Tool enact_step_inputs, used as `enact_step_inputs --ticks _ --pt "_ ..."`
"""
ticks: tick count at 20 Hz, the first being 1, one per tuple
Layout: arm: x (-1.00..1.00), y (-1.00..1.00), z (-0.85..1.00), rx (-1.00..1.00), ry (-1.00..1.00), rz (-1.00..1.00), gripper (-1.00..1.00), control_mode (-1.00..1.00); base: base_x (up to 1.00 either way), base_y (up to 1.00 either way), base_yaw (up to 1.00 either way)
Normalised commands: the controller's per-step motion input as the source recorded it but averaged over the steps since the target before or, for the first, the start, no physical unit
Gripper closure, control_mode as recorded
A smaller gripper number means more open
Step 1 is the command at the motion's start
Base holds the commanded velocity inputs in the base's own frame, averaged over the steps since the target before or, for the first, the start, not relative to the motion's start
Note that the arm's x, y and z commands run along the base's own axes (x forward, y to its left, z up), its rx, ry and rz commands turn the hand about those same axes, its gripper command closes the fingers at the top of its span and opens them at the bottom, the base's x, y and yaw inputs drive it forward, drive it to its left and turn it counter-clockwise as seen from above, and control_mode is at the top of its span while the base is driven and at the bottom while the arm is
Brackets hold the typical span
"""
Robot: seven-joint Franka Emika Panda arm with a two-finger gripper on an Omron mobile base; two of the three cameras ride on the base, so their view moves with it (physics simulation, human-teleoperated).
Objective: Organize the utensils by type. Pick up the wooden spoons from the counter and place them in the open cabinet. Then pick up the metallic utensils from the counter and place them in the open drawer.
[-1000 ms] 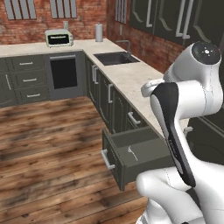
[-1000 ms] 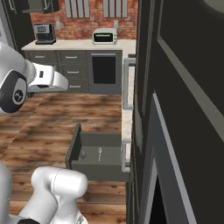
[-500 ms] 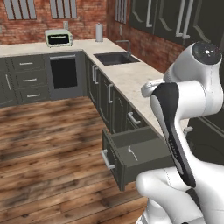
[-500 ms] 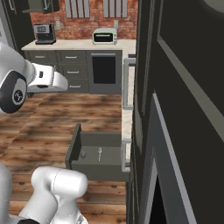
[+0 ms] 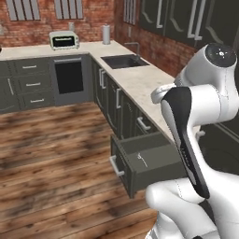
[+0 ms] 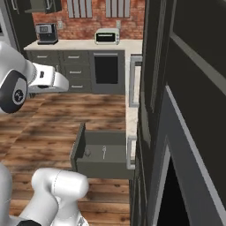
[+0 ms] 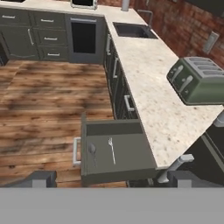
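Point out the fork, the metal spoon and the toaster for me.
silver fork [image 7: 111,149], hand view, middle of its handle, inside the open drawer [image 7: 146,154].
dark-grey metal spoon [image 7: 92,150], hand view, its bowl.
green toaster [image 7: 199,83], hand view, its front side.

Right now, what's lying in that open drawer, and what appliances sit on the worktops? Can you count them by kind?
Forks in the drawer: 1, a thin silver fork
Spoons in the drawer: 1, a small dark spoon
Green toaster: 1
Toaster oven: 1
Coffee machine: 1
Total: 5
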Motion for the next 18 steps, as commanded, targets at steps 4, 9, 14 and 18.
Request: enact_step_inputs --ticks 4,9,14,18 --pt "0.00 0.00 0.00 0.00 0.00 0.00 -1.00 1.00 -0.06 0.54 0.00" --pt "0.00 0.00 0.00 0.00 0.00 0.00 -1.00 1.00 -0.01 0.86 0.00" --pt "0.00 0.00 0.00 0.00 0.00 0.00 -1.00 1.00 0.00 0.99 0.00" --pt "0.00 0.00 0.00 0.00 0.00 0.00 -1.00 1.00 -0.02 0.72 0.03"
